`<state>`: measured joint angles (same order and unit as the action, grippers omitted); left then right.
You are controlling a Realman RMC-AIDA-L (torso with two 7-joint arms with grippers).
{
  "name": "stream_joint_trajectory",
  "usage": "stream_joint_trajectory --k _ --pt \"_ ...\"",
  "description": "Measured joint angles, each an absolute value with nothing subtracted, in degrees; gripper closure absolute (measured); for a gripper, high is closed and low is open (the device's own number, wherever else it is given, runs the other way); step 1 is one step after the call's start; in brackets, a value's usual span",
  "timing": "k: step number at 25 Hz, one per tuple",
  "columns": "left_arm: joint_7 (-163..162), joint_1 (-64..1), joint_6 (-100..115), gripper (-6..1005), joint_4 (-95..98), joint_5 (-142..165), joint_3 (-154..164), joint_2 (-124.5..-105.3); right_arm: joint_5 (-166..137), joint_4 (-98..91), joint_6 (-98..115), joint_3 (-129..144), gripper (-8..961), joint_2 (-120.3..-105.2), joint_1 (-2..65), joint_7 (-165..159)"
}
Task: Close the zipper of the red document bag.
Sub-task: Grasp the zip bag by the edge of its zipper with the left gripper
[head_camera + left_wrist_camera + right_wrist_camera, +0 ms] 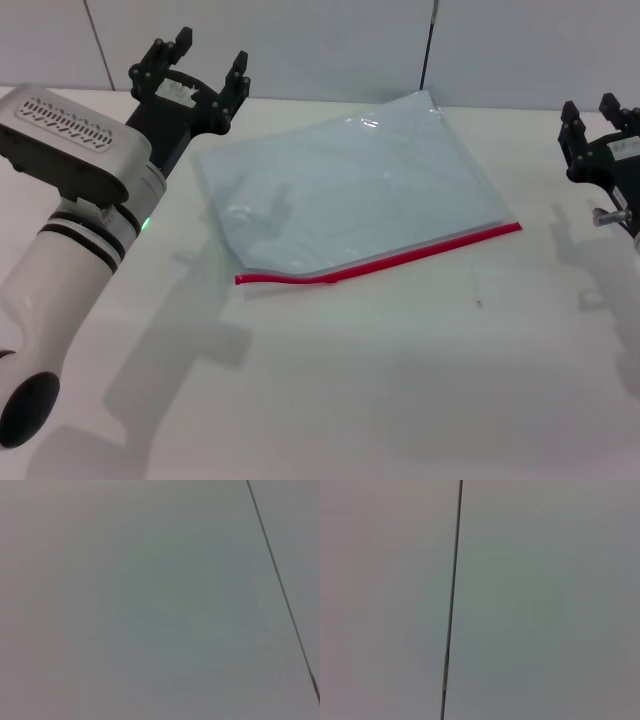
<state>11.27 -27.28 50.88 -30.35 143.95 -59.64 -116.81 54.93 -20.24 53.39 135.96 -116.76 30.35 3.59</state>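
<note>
Two grippers hang raised at either side of a white table (400, 380). Between them lies the red document bag (345, 190), flat, translucent blue-grey plastic, slightly skewed. Its zipper (385, 262), a thin red strip, runs along the near edge. Bare tabletop surrounds it. Left gripper (195, 62) stands with jaws spread, holding nothing; right gripper (592, 112) likewise.

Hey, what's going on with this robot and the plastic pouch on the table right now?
Nothing is being handled. The red document bag lies flat on the table, its zipper along the near edge. The left gripper hangs open above the bag's far left corner; the right gripper waits off to the right, clear of it.
</note>
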Motion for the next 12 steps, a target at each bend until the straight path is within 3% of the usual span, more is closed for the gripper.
stream_joint_trajectory --k 12 --pt "11.5 -27.6 51.2 333 -28.6 144.2 -59.6 -116.63 55.0 -19.8 53.4 134.6 517 -116.83 30.8 3.4"
